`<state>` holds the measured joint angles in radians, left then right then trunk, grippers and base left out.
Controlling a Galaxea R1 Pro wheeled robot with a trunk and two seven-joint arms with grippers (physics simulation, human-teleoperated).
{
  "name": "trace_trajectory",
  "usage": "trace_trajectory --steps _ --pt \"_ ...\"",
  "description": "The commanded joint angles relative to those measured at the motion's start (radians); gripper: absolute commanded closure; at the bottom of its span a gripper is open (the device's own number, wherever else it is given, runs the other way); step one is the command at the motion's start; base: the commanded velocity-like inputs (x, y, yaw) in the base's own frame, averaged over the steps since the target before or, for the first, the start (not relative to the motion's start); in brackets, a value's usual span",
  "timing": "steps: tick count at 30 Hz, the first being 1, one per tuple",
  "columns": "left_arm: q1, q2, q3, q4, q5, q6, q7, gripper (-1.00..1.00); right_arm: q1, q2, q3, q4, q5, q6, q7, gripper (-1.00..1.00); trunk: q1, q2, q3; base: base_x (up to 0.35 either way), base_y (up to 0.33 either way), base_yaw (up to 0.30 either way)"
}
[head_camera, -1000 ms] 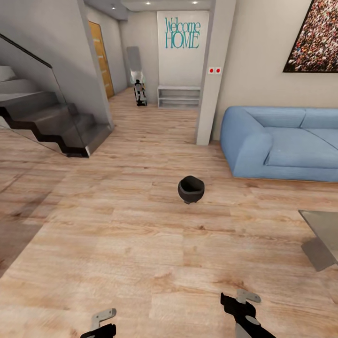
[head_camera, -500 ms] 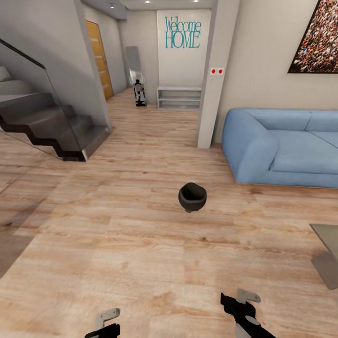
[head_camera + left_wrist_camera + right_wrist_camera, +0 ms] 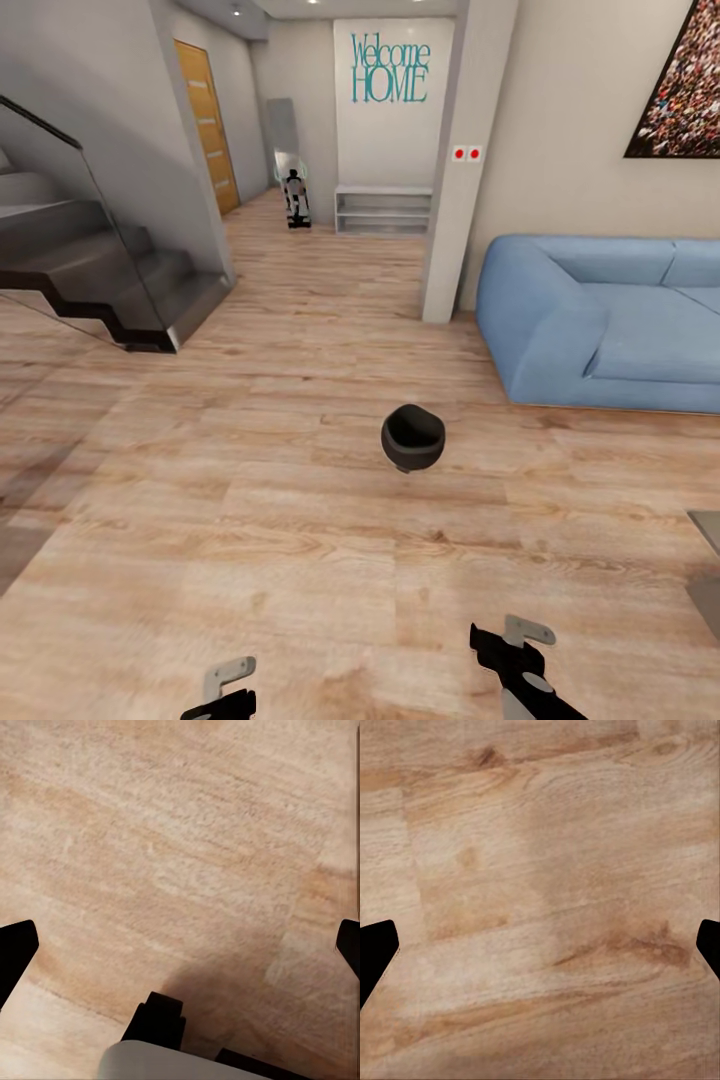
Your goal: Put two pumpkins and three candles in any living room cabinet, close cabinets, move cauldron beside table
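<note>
Cauldron (image 3: 412, 438): squat black pot, upright, mouth open, standing alone on the plank floor (image 3: 250, 500) in the head view. All places below are given relative to it.

Beyond it and to its right, a blue sofa (image 3: 600, 320), cut off by the frame edge. Directly beyond it, a white pillar (image 3: 465, 160) with 2 red switches, then a wall lettered "Welcome HOME" (image 3: 389, 70) above a low white shelf (image 3: 384, 209). Beyond and to its left, a dark staircase (image 3: 100, 280) behind a glass panel, partly cut off. A small dark figure (image 3: 295, 198) stands far down the hallway, too small to identify. Nearer the robot and far to the cauldron's right, a grey corner of the desk (image 3: 708, 575) enters the frame, mostly cropped.

Left gripper (image 3: 225, 690) and right gripper (image 3: 520, 650): both well short of the cauldron, at the bottom edge of the head view, partly cut off.

Left wrist view: 2 dark fingers (image 3: 15, 952) at opposite edges, spread wide apart, bare floor between them. Right wrist view: fingers (image 3: 376, 949) likewise spread wide over bare planks, holding nothing.
</note>
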<state>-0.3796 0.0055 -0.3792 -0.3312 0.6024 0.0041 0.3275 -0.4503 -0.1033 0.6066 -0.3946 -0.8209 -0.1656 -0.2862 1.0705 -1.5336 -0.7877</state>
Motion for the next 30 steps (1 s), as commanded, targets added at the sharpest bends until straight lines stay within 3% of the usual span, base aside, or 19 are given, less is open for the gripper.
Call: trace_trajectory --steps 1,30 --pt "-0.001 0.001 -0.007 -0.001 0.007 0.000 0.007 -1.00 -0.001 -0.001 0.009 -0.001 -0.010 -0.005 -0.005 -1.00 0.000 0.000 -0.001 0.292 0.000 0.000" --pt "0.000 0.001 -0.007 -0.001 0.006 0.000 0.007 -1.00 0.001 -0.002 0.008 -0.004 -0.012 -0.005 -0.006 -1.00 0.000 0.000 -0.001 0.292 0.000 0.000"
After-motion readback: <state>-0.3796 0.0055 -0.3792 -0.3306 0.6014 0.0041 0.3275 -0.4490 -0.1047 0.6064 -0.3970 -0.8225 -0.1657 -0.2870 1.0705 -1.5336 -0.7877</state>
